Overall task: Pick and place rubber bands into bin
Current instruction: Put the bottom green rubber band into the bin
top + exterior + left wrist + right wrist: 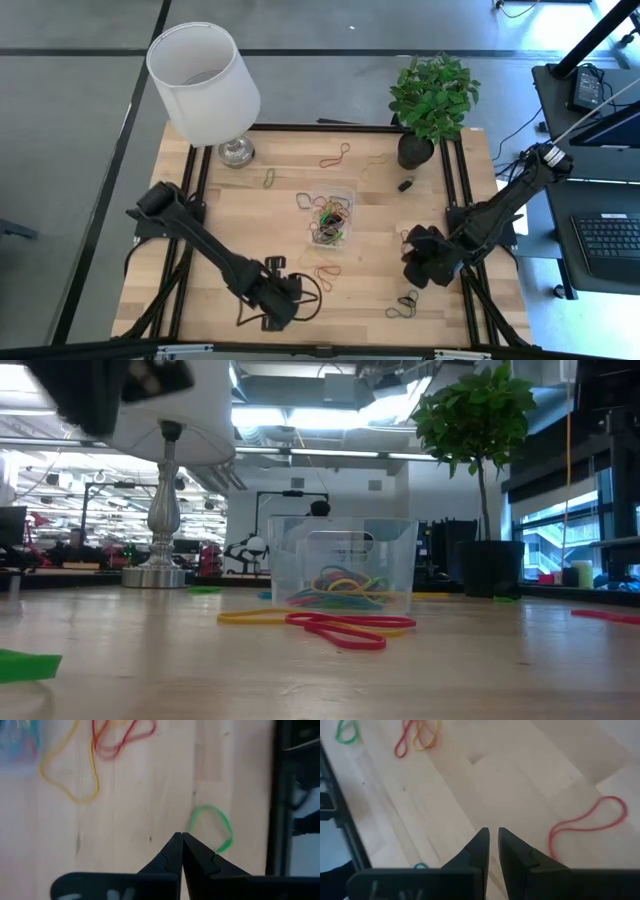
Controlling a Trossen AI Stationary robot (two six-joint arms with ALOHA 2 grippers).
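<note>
Clear bin (332,213) sits mid-surface, several bands (331,218) inside, others scattered around it. Left tool (182,838) is shut and empty near the front edge; right tool (493,834), nearly closed (nothing visibly held), hovers right. Next likely: reopen over a loose band.

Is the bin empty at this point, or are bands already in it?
Not empty. The bin stands upright and holds a small pile of rubber bands in several colours; more lie loose on the table around it.

Overhead camera facing down, table-level camera facing across (sharing the bin (333,210)), two close wrist cameras
</note>
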